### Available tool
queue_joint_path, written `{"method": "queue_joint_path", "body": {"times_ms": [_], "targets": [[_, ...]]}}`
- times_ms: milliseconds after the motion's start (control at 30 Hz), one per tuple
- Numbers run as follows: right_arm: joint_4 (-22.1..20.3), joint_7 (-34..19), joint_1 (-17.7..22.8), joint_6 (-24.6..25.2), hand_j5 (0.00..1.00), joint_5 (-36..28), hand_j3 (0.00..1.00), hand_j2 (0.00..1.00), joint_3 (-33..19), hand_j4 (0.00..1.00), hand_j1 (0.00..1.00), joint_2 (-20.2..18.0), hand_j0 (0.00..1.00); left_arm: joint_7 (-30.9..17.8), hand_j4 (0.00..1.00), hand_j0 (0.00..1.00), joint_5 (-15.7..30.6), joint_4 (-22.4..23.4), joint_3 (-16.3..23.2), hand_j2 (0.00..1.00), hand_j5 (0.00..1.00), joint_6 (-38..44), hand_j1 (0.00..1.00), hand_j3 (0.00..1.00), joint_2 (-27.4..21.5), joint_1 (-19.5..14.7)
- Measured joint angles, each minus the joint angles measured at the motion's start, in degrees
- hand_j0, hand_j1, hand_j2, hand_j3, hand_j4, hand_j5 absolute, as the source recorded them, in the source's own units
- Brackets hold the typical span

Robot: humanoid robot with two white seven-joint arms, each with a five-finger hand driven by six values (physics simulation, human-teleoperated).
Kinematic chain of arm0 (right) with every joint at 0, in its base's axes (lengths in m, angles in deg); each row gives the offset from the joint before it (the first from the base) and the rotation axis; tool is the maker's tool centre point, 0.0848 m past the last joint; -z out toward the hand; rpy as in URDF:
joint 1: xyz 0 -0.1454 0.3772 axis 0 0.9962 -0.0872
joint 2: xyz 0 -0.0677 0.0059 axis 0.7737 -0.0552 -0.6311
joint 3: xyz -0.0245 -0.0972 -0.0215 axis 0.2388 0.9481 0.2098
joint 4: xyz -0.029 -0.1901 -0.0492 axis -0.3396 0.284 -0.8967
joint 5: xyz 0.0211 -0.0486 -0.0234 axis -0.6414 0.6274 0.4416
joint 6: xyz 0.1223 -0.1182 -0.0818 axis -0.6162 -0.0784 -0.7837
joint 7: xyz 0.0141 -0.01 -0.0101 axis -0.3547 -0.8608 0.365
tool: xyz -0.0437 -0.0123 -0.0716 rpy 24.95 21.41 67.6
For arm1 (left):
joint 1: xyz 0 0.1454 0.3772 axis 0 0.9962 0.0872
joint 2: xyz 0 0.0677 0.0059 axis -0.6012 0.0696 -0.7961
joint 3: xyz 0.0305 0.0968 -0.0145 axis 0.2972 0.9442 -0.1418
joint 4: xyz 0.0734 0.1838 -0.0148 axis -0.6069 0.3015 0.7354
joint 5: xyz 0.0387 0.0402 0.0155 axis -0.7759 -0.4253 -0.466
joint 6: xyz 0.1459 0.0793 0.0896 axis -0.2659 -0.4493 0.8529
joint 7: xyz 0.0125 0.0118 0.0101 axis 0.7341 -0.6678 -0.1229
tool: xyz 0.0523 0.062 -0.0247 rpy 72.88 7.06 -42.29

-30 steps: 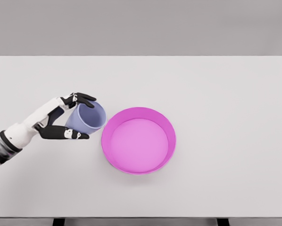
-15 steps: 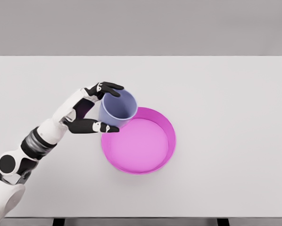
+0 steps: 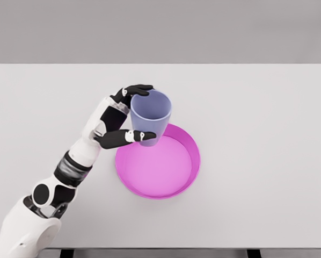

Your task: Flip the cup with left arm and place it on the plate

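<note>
In the head view, a wide white table (image 3: 257, 161) is seen from above, with a grey wall behind it. A round pink plate (image 3: 188, 144) with a raised rim is set near the middle of the table.

A lavender cup (image 3: 151, 114) is held by the left hand (image 3: 115, 119), whose white arm is brought in from the lower left corner of the picture. The cup is kept upright or nearly so, with its open mouth turned upward and slightly toward the camera, so that part of its inner wall is shown. It is positioned over the upper left edge of the plate; its base is overlapped by the thumb, and whether the base touches the rim or is carried just above it cannot be told from this angle.

The dark fingers (image 3: 139, 88) are closed around the cup: the upper ones are curled over its far left side near the mouth, while the thumb is pressed across the lower front of its wall.
</note>
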Motion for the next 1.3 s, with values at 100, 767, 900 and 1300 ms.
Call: {"method": "queue_joint_path", "body": {"times_ms": [100,767,900,1300], "targets": [[0.0,0.0,0.0,0.0,1.00,0.0,1.00,1.00,0.0,1.00,1.00,0.0,1.00,1.0,0.62,0.62,-0.8,0.0,1.1,0.62,0.62,0.5,0.62,0.62,0.1,0.1],[0.0,0.0,0.0,0.0,1.00,0.0,1.00,1.00,0.0,1.00,1.00,0.0,1.00,4.7,0.63,0.63,-3.5,0.7,3.1,0.63,0.63,3.2,0.63,0.63,0.6,1.2],[0.0,0.0,0.0,0.0,1.00,0.0,1.00,1.00,0.0,1.00,1.00,0.0,1.00,4.7,0.63,0.63,-3.5,1.2,3.3,0.63,0.63,3.2,0.63,0.63,0.6,1.4],[0.0,0.0,0.0,0.0,1.00,0.0,1.00,1.00,0.0,1.00,1.00,0.0,1.00,4.8,0.87,0.87,-3.6,1.0,3.8,0.87,0.87,3.2,0.87,0.87,0.3,1.7]]}}
